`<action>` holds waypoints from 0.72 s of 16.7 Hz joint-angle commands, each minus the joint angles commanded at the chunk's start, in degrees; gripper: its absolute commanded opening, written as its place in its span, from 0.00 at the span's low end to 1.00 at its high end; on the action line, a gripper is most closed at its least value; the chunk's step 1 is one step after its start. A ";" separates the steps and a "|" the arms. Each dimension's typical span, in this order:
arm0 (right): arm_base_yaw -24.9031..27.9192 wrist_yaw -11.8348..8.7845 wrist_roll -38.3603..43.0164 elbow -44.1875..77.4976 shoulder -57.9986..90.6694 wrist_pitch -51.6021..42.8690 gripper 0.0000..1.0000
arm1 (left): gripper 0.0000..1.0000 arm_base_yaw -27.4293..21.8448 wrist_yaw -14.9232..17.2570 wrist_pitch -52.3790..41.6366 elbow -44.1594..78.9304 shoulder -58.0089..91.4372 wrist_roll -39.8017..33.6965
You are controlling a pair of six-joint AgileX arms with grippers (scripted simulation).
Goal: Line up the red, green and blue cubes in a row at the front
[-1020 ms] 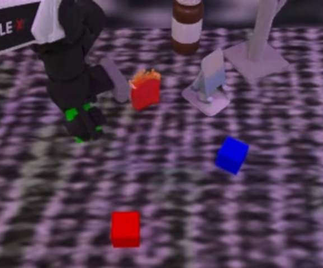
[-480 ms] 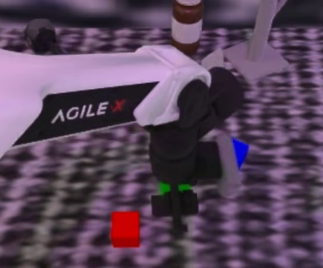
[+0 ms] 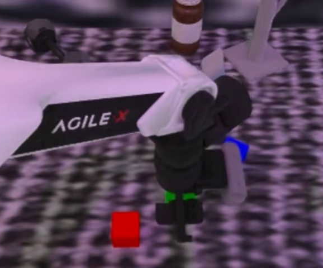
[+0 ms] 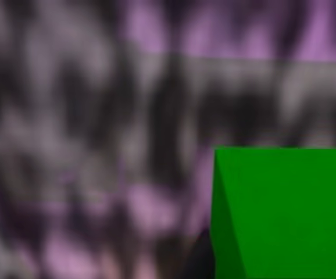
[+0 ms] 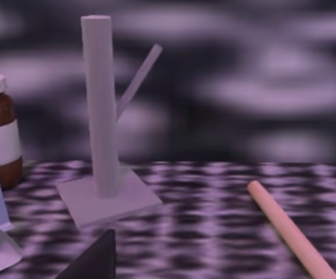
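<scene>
The left arm has swung out from the far left and come down the table, its gripper (image 3: pixel 179 215) now clamped on the green cube (image 4: pixel 281 212) and hanging at about three o'clock of the red cube (image 3: pixel 125 228), so the second place in the front row looks nearly filled. The blue cube (image 3: pixel 237 147) sits at about one o'clock of that gripper, half hidden under the arm. Bare patterned table (image 3: pixel 284 223) lies open toward three o'clock for it, though the front edge is close; the right gripper is out of sight
</scene>
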 joint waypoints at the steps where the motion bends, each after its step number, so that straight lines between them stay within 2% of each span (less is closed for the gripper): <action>1: 0.00 0.00 0.00 0.00 0.00 0.00 1.00 | 0.00 0.05 0.00 1.38 -0.83 0.57 -0.10; 6: 0.00 0.00 0.00 0.00 0.00 0.00 1.00 | 0.00 -0.25 0.02 11.77 -6.34 4.86 -0.16; 11: 0.00 0.00 0.00 0.00 0.00 0.00 1.00 | 0.00 -0.38 0.00 13.08 -7.19 5.66 -0.11; 12: 0.00 0.00 0.00 0.00 0.00 0.00 1.00 | 0.08 -0.38 0.00 13.08 -7.19 5.66 -0.11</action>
